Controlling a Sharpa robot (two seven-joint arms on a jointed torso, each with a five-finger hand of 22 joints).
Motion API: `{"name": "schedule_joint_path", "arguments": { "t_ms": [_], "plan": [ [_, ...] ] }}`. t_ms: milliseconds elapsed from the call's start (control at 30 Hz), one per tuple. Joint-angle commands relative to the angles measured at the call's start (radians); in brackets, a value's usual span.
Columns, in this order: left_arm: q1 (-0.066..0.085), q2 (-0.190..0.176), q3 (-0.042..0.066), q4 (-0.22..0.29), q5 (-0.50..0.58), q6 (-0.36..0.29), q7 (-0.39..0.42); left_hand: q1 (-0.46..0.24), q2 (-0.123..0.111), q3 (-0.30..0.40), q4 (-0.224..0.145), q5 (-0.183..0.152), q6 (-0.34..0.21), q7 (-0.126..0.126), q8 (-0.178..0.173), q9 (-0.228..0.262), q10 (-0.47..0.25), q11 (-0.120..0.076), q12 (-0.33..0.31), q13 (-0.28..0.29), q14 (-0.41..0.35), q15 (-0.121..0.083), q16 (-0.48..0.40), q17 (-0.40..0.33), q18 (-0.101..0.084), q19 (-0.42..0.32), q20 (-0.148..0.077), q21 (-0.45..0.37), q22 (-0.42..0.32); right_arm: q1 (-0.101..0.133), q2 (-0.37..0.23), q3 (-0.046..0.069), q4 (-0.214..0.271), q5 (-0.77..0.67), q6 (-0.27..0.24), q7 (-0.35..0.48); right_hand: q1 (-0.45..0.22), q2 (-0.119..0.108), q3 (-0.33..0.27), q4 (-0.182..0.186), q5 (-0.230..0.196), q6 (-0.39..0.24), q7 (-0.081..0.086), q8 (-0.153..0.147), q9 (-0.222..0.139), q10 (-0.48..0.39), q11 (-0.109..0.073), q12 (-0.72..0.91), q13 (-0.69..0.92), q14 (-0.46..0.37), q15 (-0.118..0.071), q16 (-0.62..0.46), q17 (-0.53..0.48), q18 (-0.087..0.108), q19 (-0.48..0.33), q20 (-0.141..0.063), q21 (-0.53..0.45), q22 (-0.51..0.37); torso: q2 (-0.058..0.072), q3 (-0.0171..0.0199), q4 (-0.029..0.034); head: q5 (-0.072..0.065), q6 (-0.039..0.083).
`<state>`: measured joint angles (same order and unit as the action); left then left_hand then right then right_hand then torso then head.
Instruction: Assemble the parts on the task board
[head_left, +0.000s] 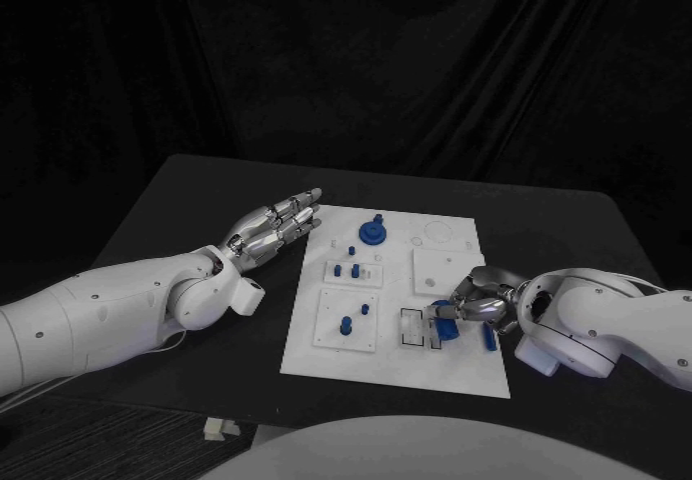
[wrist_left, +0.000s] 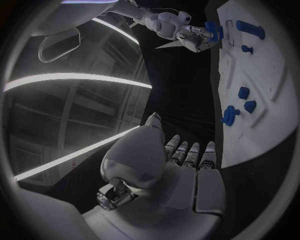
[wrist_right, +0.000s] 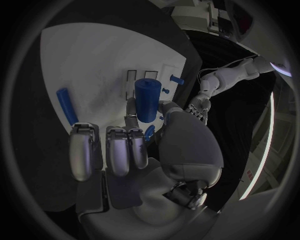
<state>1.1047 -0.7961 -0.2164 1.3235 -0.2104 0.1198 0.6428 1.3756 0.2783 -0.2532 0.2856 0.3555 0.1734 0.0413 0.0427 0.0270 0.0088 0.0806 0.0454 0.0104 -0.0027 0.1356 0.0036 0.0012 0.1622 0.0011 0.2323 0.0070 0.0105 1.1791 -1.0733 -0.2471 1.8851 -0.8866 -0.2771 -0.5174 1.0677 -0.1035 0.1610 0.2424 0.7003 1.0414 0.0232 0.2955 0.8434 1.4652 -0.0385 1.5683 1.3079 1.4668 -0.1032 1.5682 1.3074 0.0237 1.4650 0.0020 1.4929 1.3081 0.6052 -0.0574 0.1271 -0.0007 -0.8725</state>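
The right hand (head_left: 476, 305), at the lower right of the head view, is gripping a blue cylinder (wrist_right: 147, 99) between thumb and fingers above the near right part of the task board (head_left: 447, 375), close to two dark-outlined slots (head_left: 413, 329). The left hand (head_left: 274, 228) is hovering with fingers extended and nothing held, at the board's upper left corner. A loose blue bar (head_left: 490, 338) is lying on the board just beside the right hand. Several risks are arising here. The cylinder is held on its side in a fingertip grasp, so any tilt on descent is likely to jam it against a slot edge or let it slip out. The slots are largely visible in the head view, but alignment is uncertain. A lateral sweep is liable to knock the bar off the board. The board is not being braced, so insertion force may shift it.
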Motion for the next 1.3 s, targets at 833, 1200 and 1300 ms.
{"name": "schedule_joint_path", "arguments": {
  "t_ms": [833,1200,1300],
  "plan": [
    [-0.002,0.009,0.001,-0.007,0.006,0.026,0.003,0.005,0.002,0.003,0.002,0.004,-0.001,0.015,0.005,0.001,0.000,0.003,0.006,0.001,0.003,0.008,-0.004,-0.001,0.006,0.003,0.008,-0.003,0.000,-0.014,0.089,-0.001,-0.074,-0.067,0.074,-0.026,-0.068,0.054,0.107,-0.097,-0.306,-0.065,0.023,-0.019,-0.004,0.106,0.012,0.003,0.263,0.098,0.017,-0.010,0.236,0.013,0.035,0.023,-0.056,0.214,-0.001,0.0006,-0.0013,0.004,0.000],
    [-0.003,0.010,0.001,-0.011,0.006,0.032,0.000,0.005,0.002,0.004,0.001,0.004,-0.001,0.017,0.005,0.001,0.000,0.003,0.005,0.001,0.003,0.008,-0.004,-0.001,0.006,0.003,0.009,-0.003,0.000,-0.022,0.104,-0.001,-0.079,-0.075,0.085,-0.029,-0.113,0.064,0.056,-0.047,-0.434,-0.067,0.029,-0.022,-0.021,0.106,0.018,0.003,0.263,0.096,0.022,-0.014,0.227,0.016,0.030,0.028,-0.070,0.209,-0.001,0.0007,-0.0027,0.005,0.000],
    [-0.004,0.011,0.001,-0.011,0.006,0.033,-0.001,0.005,0.002,0.004,0.001,0.004,-0.001,0.017,0.005,0.001,0.000,0.003,0.005,0.001,0.003,0.008,-0.004,-0.001,0.006,0.003,0.009,-0.003,0.000,-0.023,0.106,-0.001,-0.080,-0.075,0.089,-0.030,-0.131,0.066,0.035,-0.029,-0.488,-0.068,0.029,-0.021,-0.024,0.106,0.018,0.003,0.263,0.096,0.022,-0.015,0.226,0.016,0.030,0.029,-0.071,0.209,-0.001,0.0006,-0.0019,0.004,0.000]
  ]
}}
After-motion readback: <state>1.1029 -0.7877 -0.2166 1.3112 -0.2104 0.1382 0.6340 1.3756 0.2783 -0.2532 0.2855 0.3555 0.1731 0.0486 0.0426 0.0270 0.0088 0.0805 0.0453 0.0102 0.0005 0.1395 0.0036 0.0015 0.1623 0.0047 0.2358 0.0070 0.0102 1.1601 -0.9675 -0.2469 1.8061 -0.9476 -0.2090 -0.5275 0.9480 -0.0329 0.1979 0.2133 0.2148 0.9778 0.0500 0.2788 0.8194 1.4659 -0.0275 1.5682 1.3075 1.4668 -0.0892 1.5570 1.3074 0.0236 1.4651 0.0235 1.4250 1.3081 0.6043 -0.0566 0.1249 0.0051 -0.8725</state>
